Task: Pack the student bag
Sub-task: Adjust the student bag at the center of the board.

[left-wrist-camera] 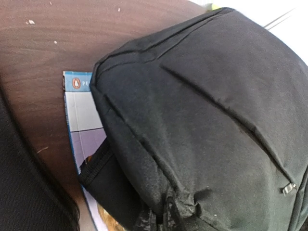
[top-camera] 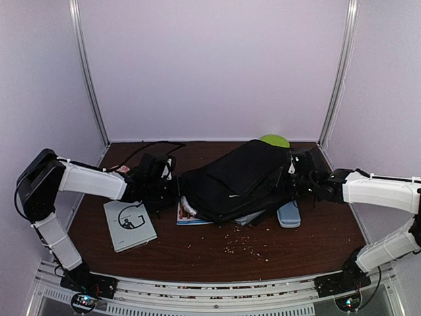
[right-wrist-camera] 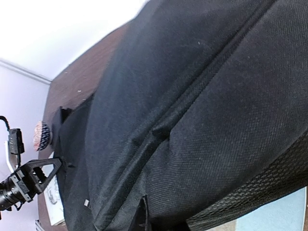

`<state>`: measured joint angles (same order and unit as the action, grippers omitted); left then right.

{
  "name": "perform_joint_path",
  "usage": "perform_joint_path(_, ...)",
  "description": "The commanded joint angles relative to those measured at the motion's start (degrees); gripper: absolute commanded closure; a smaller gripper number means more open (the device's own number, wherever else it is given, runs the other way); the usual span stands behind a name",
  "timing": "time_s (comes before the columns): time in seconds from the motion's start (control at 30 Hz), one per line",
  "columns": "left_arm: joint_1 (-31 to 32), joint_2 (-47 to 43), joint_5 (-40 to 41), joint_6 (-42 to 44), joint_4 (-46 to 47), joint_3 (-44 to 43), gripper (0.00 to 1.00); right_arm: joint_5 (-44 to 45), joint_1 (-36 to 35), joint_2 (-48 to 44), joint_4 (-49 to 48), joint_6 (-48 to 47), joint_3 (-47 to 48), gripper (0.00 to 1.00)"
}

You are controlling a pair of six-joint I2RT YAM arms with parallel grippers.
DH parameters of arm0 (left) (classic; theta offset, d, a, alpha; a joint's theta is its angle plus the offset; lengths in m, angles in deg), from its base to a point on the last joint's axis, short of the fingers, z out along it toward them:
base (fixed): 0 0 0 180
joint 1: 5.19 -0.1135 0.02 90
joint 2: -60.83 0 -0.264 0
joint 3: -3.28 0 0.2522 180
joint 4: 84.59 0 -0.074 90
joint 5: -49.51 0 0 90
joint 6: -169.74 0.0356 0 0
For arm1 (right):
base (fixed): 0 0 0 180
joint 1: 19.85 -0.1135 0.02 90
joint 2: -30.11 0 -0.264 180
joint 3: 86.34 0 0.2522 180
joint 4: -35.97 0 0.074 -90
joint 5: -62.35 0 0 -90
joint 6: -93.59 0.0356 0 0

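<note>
The student bag [top-camera: 237,178], a large black fabric backpack, lies across the middle of the table and fills both wrist views [left-wrist-camera: 207,110] [right-wrist-camera: 192,106]. My left gripper [top-camera: 172,191] is at its left end; the fabric bunches where the jaws meet, and the fingers are hidden. My right gripper [top-camera: 297,179] is at its right end, with a fold of fabric at the jaws and the fingers hidden. A light-blue pencil case [top-camera: 288,214] [right-wrist-camera: 284,214] lies by the bag's right end. A colour-covered book [top-camera: 187,214] [left-wrist-camera: 82,110] lies partly under the left end.
A grey-white book [top-camera: 129,225] lies at the front left. A green object [top-camera: 274,140] sits behind the bag by the back wall. A small reddish object [top-camera: 123,169] and black cables [top-camera: 148,148] are at the back left. Crumbs [top-camera: 247,243] are scattered in front.
</note>
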<state>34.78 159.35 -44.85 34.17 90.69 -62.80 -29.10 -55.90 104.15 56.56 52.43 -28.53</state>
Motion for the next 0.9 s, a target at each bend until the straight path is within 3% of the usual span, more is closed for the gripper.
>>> perform_joint_path(0.0, 1.2, -9.5, 0.9, 3.1, 10.2, 4.4, 1.0, -1.2, -0.7, -0.6, -0.5, -9.3, 7.6, 1.0)
perform_joint_path(0.2, 6.4, -22.9, 9.7, 6.9, 6.6, 7.8, 1.0, -9.9, -2.1, 3.2, -1.7, -16.8, 18.5, 1.0)
perform_joint_path(0.33, 14.5, -29.6, 21.2, 8.0, 2.6, 9.5, 1.0, -12.6, -3.2, 7.7, -1.0, -21.2, 24.9, 1.0)
perform_joint_path(0.47, 22.1, -30.2, 30.4, 5.9, 1.3, 11.3, 1.0, -13.7, -3.1, 14.4, -2.3, -24.6, 29.0, 1.0)
perform_joint_path(0.57, 24.6, -26.7, 32.6, 3.9, 1.1, 11.4, 1.0, -14.4, -3.1, 20.3, -2.9, -24.9, 31.8, 1.0)
perform_joint_path(0.6, 24.7, -25.3, 32.4, 3.3, 0.0, 10.9, 1.0, -13.8, -3.1, 22.0, -1.9, -24.8, 32.8, 0.97)
perform_joint_path(0.7, 24.8, -21.8, 32.6, 2.6, -3.9, 9.0, 0.98, -10.8, -3.0, 26.0, 1.1, -23.4, 33.6, 0.57)
perform_joint_path(0.77, 24.8, -22.4, 32.7, 3.3, -4.8, 9.4, 0.67, -8.4, -3.0, 25.5, 1.1, -22.2, 31.3, 0.4)
perform_joint_path(0.83, 24.8, -24.4, 33.1, 4.3, -6.2, 10.0, 0.36, -5.3, -3.0, 23.0, 1.1, -21.6, 28.4, 0.31)
perform_joint_path(0.87, 24.8, -25.5, 33.5, 5.0, -7.4, 10.0, 0.28, -3.6, -3.0, 21.7, 1.7, -21.4, 27.3, 0.29)
